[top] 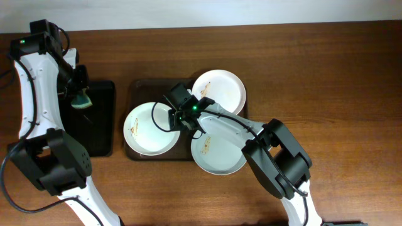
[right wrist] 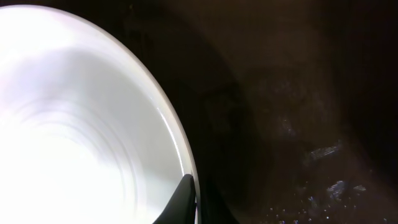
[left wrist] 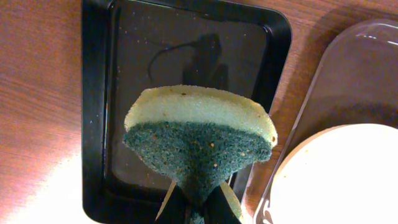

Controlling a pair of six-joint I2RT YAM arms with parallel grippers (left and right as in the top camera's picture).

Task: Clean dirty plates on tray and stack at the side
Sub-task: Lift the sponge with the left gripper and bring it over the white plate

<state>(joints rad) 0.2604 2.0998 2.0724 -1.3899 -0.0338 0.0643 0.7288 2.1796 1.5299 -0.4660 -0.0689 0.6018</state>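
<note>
Three white plates show in the overhead view. The left plate [top: 147,132] lies on the dark brown tray [top: 149,90]. The upper plate [top: 221,89] overlaps the tray's right end. The lower plate [top: 218,154] sits at its right front corner, with brown stains. My right gripper [top: 180,115] is shut on the left plate's right rim; in the right wrist view its fingers [right wrist: 194,200] pinch the plate's edge [right wrist: 74,124] above the tray [right wrist: 298,124]. My left gripper [left wrist: 199,213] is shut on a green-and-yellow sponge [left wrist: 199,140], held above the black tray [left wrist: 186,50].
The smaller black tray [top: 103,135] stands left of the brown tray, with my left arm over its left edge and the sponge [top: 81,100] over its middle. The left wrist view shows the brown tray's corner [left wrist: 348,74] and a plate [left wrist: 342,180]. Bare wooden table [top: 339,94] lies to the right.
</note>
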